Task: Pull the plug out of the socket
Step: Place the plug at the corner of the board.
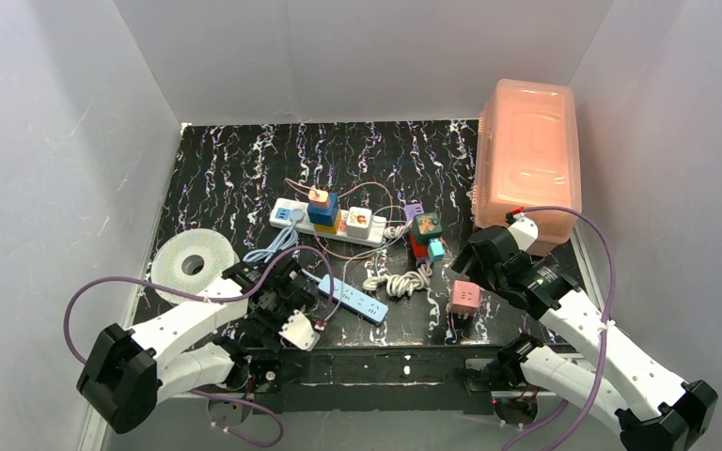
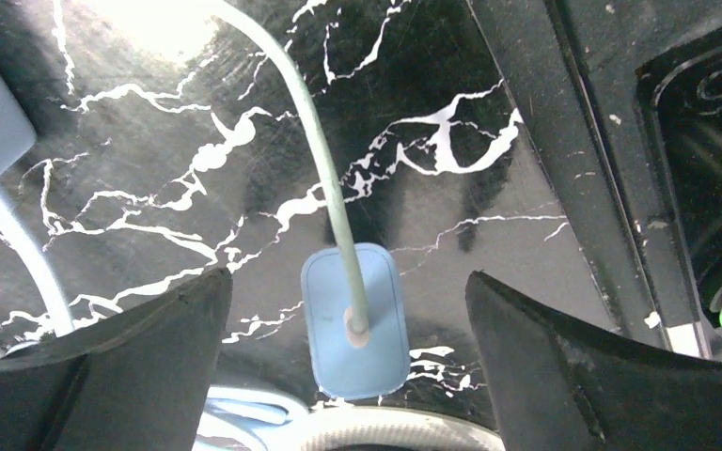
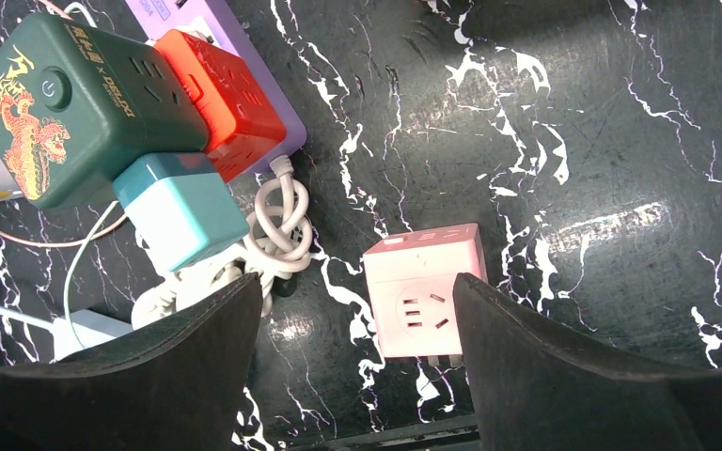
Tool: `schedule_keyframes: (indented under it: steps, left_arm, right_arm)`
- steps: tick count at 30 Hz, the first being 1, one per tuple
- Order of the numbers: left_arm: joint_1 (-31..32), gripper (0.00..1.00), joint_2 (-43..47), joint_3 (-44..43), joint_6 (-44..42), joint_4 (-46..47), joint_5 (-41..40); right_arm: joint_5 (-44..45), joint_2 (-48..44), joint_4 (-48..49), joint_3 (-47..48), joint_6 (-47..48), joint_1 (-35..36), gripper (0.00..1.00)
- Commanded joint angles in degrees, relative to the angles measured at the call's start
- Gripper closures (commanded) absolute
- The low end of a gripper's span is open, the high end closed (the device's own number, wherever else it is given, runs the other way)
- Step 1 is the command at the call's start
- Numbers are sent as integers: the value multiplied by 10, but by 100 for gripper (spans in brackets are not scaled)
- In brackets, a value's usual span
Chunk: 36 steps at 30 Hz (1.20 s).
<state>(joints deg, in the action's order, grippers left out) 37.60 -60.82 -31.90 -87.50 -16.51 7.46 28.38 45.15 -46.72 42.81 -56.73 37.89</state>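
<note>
Plainly, both tools spread wide

The left tool (image 2: 348, 279) stood spread above the bench (image 2: 150, 141), a light-blue plug (image 2: 353, 324) lying loose between its fingers, touching neither. The right tool (image 3: 357, 279) gaped over a pink cube adapter (image 3: 423, 301). The socket (image 1: 291, 215) lay well beyond both tools, between them, with colourful cube plugs (image 1: 323, 211) apparently seated on it.

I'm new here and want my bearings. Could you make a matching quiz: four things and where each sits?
1 storage box
2 tape roll
3 pink cube socket
4 blue plug

a left edge
b between the open left fingers
c back right corner
d near edge, right of centre

Pairs: 1-c, 2-a, 3-d, 4-b
</note>
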Motion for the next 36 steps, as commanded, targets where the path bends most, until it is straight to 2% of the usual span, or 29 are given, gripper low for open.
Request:
schedule_keyframes:
  steps: [1, 6, 10, 12, 16, 20, 23, 26, 28, 30, 32, 36]
  left_arm:
    - [4, 2, 38, -20, -18, -100, 18]
    - [4, 2, 79, -100, 37, -202, 58]
    - [3, 2, 88, -222, 142, -312, 102]
    - [2, 2, 94, -264, 189, -330, 122]
    - [-1, 2, 96, -312, 297, -307, 125]
    - [-22, 2, 76, -319, 430, -231, 70]
    - [-67, 2, 42, -316, 506, -201, 56]
    - [-140, 2, -16, -323, 569, -176, 72]
    - [-183, 2, -66, -342, 597, -181, 92]
    - [-199, 2, -109, -356, 605, -182, 98]
    - [-200, 2, -130, -359, 606, -172, 116]
    - [-183, 2, -115, -348, 600, -145, 149]
  right_arm:
    - [14, -8, -9, 30, 15, 2, 18]
    - [13, 1, -12, 53, 33, 3, 18]
    - [10, 3, -10, 75, 53, 3, 17]
    - [9, 7, -8, 87, 64, 3, 17]
    - [6, 17, -5, 114, 85, 3, 17]
    - [0, 27, -1, 143, 107, 3, 18]
    - [-5, 33, 10, 159, 123, 3, 18]
    - [-10, 44, 19, 178, 144, 4, 18]
    - [-13, 59, 19, 200, 157, 3, 18]
    - [-21, 74, 19, 218, 166, 3, 18]
    - [-26, 87, 20, 226, 171, 3, 18]
    - [-55, 108, 30, 209, 185, 3, 16]
